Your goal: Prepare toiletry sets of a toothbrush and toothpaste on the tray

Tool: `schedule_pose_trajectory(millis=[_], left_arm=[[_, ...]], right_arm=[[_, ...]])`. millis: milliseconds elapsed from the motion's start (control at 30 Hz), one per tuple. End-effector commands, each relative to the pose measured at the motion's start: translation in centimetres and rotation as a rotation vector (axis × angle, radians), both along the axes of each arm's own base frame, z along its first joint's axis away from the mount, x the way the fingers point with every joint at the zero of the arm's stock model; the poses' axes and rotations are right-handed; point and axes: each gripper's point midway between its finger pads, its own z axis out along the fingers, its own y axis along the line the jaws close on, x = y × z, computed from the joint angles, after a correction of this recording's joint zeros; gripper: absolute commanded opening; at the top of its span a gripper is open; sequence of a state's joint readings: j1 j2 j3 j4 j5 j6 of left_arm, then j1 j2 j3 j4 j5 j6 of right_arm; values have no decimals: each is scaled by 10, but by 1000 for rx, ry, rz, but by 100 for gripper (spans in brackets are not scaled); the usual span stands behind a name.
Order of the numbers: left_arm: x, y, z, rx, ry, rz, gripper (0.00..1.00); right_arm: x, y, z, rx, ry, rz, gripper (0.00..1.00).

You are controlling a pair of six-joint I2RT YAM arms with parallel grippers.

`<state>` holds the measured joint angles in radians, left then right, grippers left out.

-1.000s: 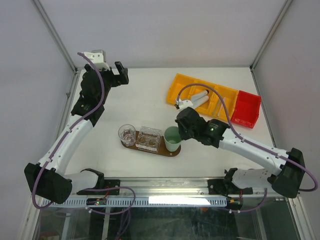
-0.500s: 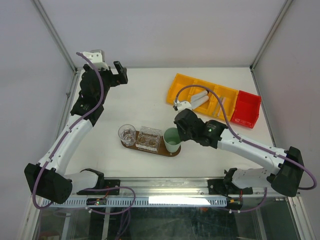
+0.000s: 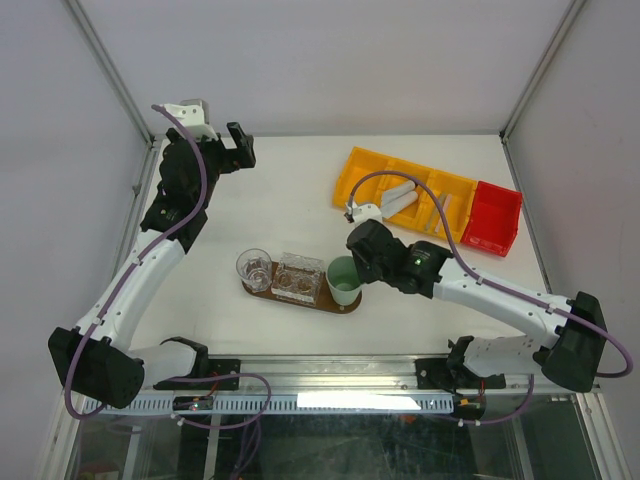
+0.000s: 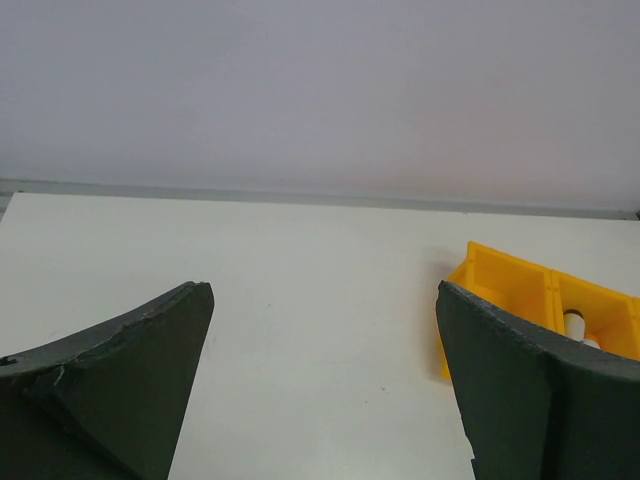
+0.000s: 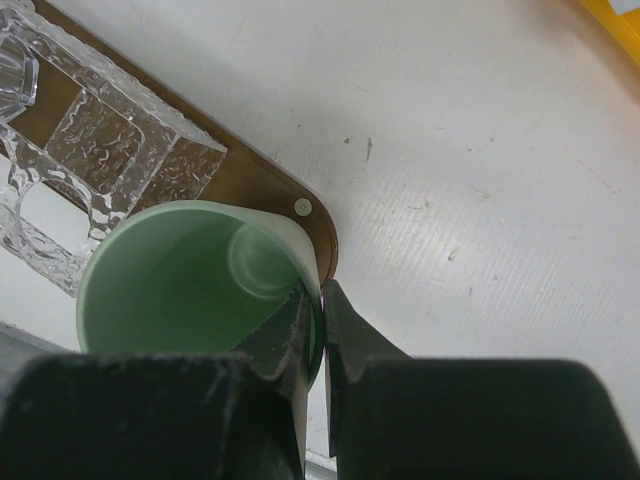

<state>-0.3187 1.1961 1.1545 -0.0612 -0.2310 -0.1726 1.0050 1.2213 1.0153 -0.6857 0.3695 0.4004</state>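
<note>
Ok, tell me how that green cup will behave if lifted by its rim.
Probably light: the green cup looks thin-walled and empty. Pinched on one wall by the right gripper, it would likely hang tilted. Its smooth wall may slip too.

On the tray (image 3: 322,303) stand a glass (image 3: 253,269) at 9 o'clock, a holder (image 3: 298,277) at the centre and a cup (image 3: 345,279) at 3 o'clock. The compartmented bin (image 3: 350,175) sits well apart at 1 o'clock, with tubes (image 3: 398,196) lying in it.
</note>
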Motion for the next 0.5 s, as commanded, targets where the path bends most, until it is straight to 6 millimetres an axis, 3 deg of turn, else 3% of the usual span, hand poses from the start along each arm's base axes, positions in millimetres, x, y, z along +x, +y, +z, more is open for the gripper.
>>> schedule_pose_trajectory(millis=[0, 467], left_arm=[[-9, 5, 42, -47, -101, -6, 99], [-9, 6, 42, -47, -102, -3, 99]], right_arm=[[6, 4, 8, 30, -40, -32, 0], [4, 3, 10, 25, -38, -28, 13]])
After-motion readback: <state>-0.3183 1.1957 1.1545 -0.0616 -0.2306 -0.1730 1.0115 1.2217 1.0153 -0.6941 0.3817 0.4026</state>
